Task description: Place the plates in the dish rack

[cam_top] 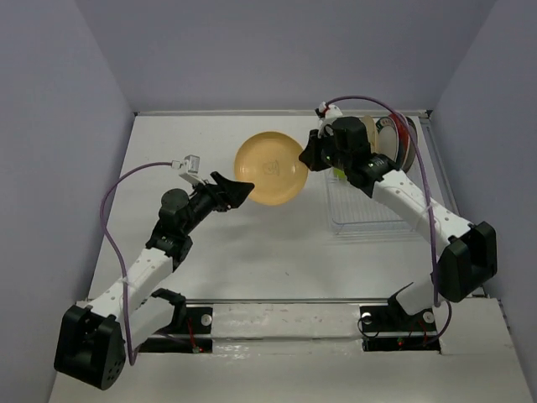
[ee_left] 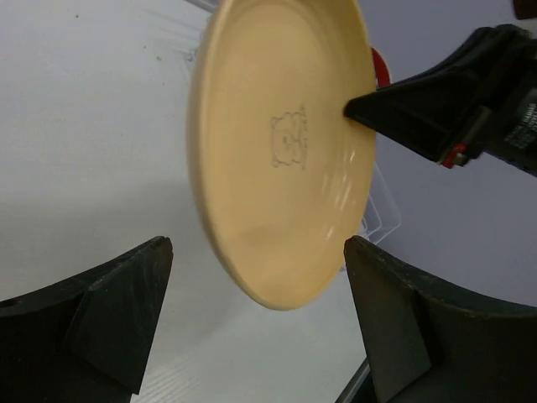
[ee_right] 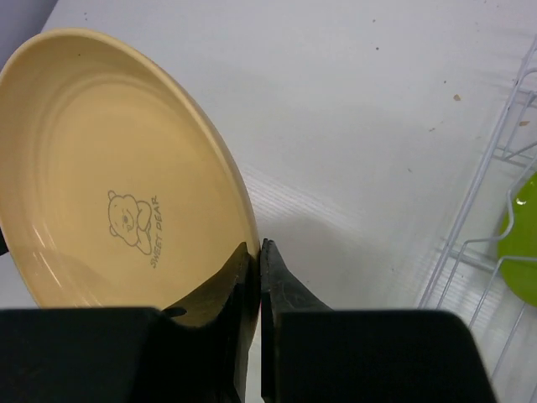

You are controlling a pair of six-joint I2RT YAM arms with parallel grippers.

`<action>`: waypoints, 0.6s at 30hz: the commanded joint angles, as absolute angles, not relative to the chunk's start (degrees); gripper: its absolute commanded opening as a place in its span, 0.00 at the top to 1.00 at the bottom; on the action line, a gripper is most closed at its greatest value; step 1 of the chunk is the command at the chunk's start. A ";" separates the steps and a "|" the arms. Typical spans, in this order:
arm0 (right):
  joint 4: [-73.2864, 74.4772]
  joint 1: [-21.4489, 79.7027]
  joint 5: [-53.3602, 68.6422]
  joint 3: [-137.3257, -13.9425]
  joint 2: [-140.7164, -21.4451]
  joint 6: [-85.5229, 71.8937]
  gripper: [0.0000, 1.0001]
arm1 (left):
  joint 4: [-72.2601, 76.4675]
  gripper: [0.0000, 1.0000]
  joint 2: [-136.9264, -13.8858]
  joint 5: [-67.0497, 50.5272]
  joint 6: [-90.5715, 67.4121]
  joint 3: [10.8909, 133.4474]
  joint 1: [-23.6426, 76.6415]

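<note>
My right gripper is shut on the rim of a beige plate with a small bear drawing and holds it face up above the table, left of the dish rack. The right wrist view shows the fingers pinching the plate's right rim. My left gripper is open, its jaws either side of the plate's near edge without touching. Several plates stand at the rack's far end: a tan one, a white one and a red one. A lime green plate shows in the rack.
The rack's pale wire wall is close to the right of the held plate. Its near half holds no plates. Purple cables loop over both arms. Grey walls enclose the white table on three sides.
</note>
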State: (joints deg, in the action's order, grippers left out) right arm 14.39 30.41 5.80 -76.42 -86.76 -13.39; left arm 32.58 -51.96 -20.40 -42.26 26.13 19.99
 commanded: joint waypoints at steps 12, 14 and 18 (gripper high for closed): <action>10.02 30.41 17.30 -71.90 -78.40 -14.86 0.92 | 41.47 0.94 -59.33 -17.83 -41.75 29.10 21.44; 10.02 29.88 20.81 -71.98 -78.66 -13.71 0.67 | 42.80 0.95 -59.06 -20.38 -41.84 28.65 21.45; 10.02 25.76 32.67 -73.03 -80.42 -12.83 0.32 | 43.77 0.95 -58.89 -27.32 -41.75 28.56 21.53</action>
